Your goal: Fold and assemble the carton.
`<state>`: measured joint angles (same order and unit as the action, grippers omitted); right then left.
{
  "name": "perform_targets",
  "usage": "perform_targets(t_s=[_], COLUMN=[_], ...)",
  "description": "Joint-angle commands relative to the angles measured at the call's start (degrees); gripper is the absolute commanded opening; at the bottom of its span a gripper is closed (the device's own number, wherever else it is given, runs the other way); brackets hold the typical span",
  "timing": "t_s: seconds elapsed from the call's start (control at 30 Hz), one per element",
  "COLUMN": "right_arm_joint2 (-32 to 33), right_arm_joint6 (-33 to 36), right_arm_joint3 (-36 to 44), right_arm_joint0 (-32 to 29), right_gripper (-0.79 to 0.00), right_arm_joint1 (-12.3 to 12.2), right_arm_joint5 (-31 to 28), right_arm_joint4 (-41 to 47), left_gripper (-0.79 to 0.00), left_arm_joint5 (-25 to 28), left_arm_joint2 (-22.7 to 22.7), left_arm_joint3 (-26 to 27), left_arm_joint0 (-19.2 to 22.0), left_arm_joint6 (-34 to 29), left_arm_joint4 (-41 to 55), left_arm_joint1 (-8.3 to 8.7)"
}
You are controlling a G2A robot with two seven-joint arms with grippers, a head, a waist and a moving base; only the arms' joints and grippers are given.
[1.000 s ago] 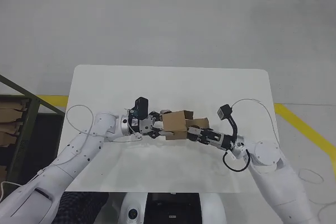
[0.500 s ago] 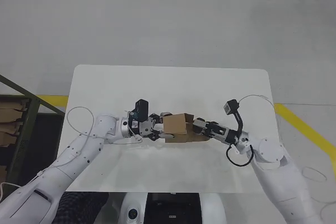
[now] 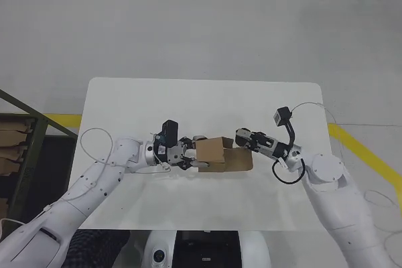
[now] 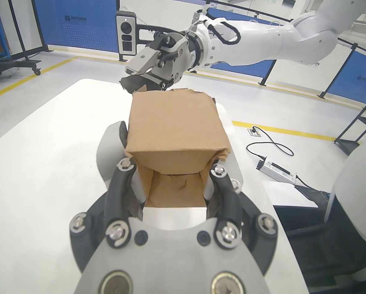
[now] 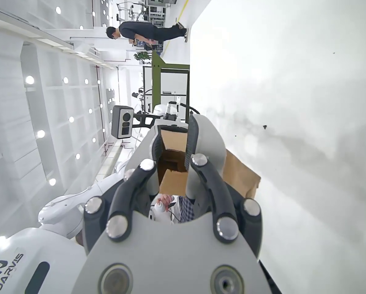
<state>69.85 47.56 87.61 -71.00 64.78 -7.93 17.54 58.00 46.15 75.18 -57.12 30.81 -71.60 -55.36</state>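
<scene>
- The carton [image 3: 214, 153] is held in the air above the middle of the tabletop [image 3: 120, 100], with one end turned toward each arm.
- The left claw [image 3: 189, 155] is clamped on the end nearest it, a finger against each side wall. This grip looks meant to keep the box square and stop it sliding while the other end is worked.
- That gripped end is open, and the left wrist view looks into the brown interior.
- At the far end, a flap [image 3: 241, 161] sticks out open in the air, not yet folded up.
- The right claw [image 3: 244, 137] hangs at the far end by the carton's top edge, its fingers a little apart and gripping nothing. Whether its tips touch the cardboard is hard to tell from these angles.
- Placed there, the claw seems set to push the far flaps inward against the left claw's hold.
- With the body formed but both ends unclosed, the assembly appears roughly half done.
</scene>
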Motion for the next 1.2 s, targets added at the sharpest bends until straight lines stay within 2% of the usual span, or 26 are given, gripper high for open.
perform_targets(t_s=[0.0, 0.13, 0.4, 0.53, 0.67, 0.87, 1.1, 1.17], right_arm_joint2=[-1.1, -2.3, -2.4, 1.6, 8.0, 13.9, 9.4, 7.8], right_arm_joint6=[0.5, 2.3, 1.7, -0.2, -3.2, -3.7, 1.1, 2.8], right_arm_joint3=[-0.8, -0.4, 2.4, 3.6, 5.7, 5.6, -0.1, -1.6], right_arm_joint0=[0.6, 0.2, -2.4, -4.8, -9.8, -16.6, -14.0, -12.4], right_gripper=[-0.628, -0.659, -0.634, -0.643, -0.637, -0.656, -0.674, -0.674], right_arm_joint1=[0.2, 0.2, 0.1, -0.5, -1.5, -2.4, -1.9, -1.6], right_arm_joint5=[-0.2, -1.3, -3.3, -4.6, -5.7, -3.2, -1.4, -2.3], right_arm_joint4=[-0.2, -0.1, 0.4, 0.5, 1.5, 3.2, 5.9, 7.4], left_gripper=[-0.363, -0.363, -0.329, -0.326, -0.323, -0.311, -0.305, -0.329], left_arm_joint5=[0.0, 0.0, 0.0, 0.0, 0.0, 0.0, -0.3, -0.3], left_arm_joint2=[0.0, 0.0, -0.2, -0.1, 0.4, 1.8, 3.7, 4.1], left_arm_joint3=[0.1, -0.1, -0.1, -0.2, -0.2, 0.5, 1.2, 1.6], left_arm_joint0=[0.0, 0.0, 0.1, 0.1, 0.1, -0.4, -0.9, -1.2], left_arm_joint6=[0.0, 0.0, 0.3, 0.5, 1.0, 2.4, 3.5, 3.6], left_arm_joint4=[0.0, 0.0, -0.2, -0.4, -0.4, -0.5, -0.2, -0.3], left_arm_joint1=[0.03, 0.03, -0.11, -0.11, 0.02, 0.26, 0.26, 0.23])
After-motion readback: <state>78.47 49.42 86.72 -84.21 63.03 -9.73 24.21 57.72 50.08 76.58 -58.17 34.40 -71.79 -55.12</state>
